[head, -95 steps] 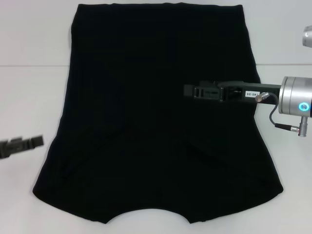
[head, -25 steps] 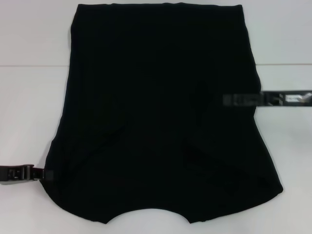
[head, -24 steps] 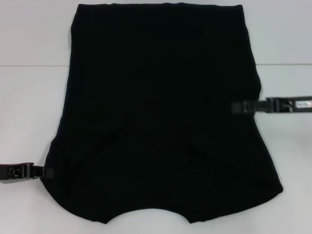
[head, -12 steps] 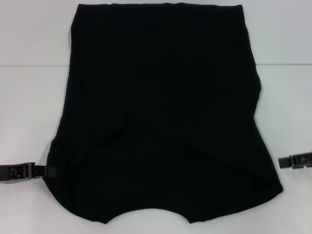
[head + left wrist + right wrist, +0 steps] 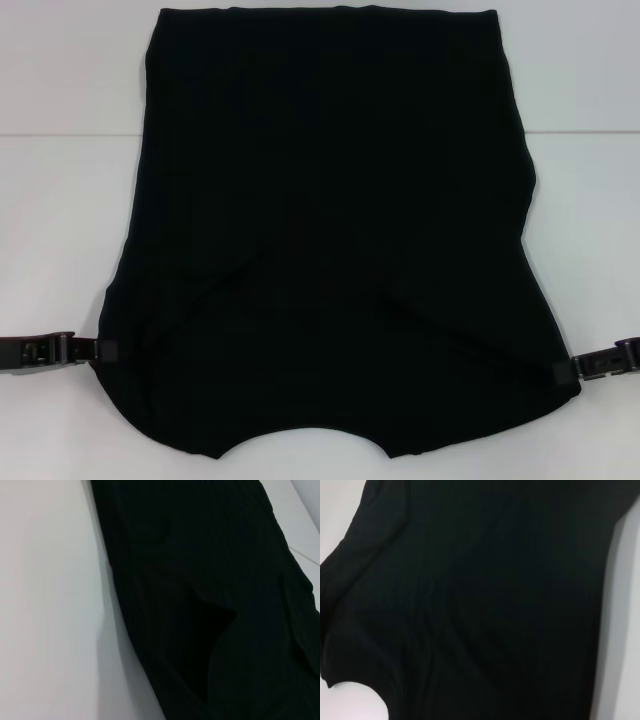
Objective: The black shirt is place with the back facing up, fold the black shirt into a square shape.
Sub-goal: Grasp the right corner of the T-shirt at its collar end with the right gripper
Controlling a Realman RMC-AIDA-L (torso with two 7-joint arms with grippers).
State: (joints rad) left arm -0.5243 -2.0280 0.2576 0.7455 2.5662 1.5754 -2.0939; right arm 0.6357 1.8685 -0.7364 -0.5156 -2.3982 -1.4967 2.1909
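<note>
The black shirt point(image 5: 330, 200) lies flat on the white table point(image 5: 60, 220). Both sleeves are folded inward and the curved neckline is at the near edge. My left gripper point(image 5: 100, 350) is low at the shirt's near left edge, its tip touching the cloth. My right gripper point(image 5: 563, 370) is low at the shirt's near right corner, its tip over the cloth edge. The left wrist view shows the shirt point(image 5: 210, 580) with a fold. The right wrist view shows the shirt point(image 5: 470, 605) filling most of the picture. Neither wrist view shows fingers.
White table surface point(image 5: 590, 250) lies bare on both sides of the shirt. A seam line point(image 5: 60, 135) runs across the table behind the grippers. The shirt's far hem reaches the top of the head view.
My right gripper has drawn back from over the shirt's right middle, moved toward me, and come in at the near right corner. My left gripper came to the left edge and has stayed there.
</note>
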